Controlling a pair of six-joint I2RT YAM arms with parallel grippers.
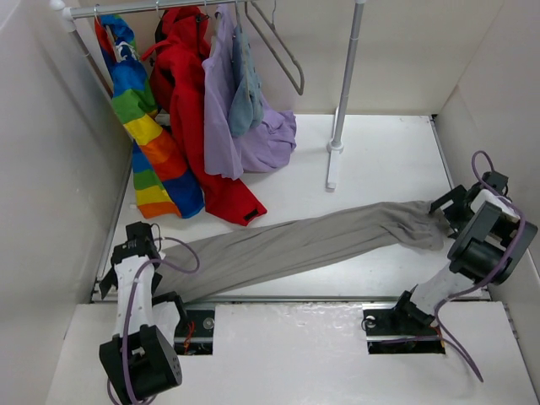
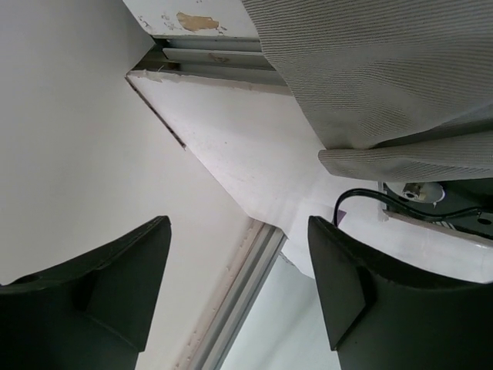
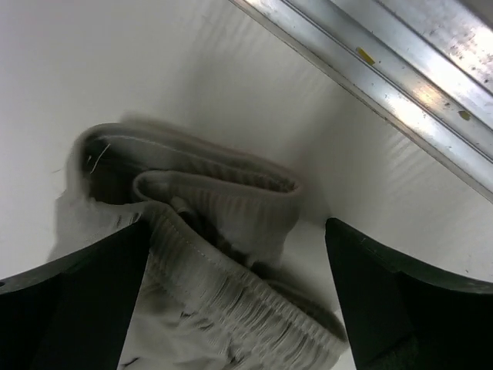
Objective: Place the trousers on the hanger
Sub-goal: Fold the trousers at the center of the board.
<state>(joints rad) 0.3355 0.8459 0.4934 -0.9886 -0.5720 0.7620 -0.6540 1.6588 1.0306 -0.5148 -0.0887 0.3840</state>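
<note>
The trousers (image 1: 295, 245) lie stretched flat across the table (image 1: 388, 152), leg ends by the left hand (image 2: 239, 281) and gathered waist by the right hand (image 3: 239, 289). Both hands have their 2 fingers spread apart. The left grips nothing, with the hem just beside it. The waistband lies loose between the right fingers. The hanger (image 1: 285, 52) hangs bare on the rail (image 1: 169, 8), beside a lilac garment (image 1: 224, 110), well apart from the trousers.
</note>
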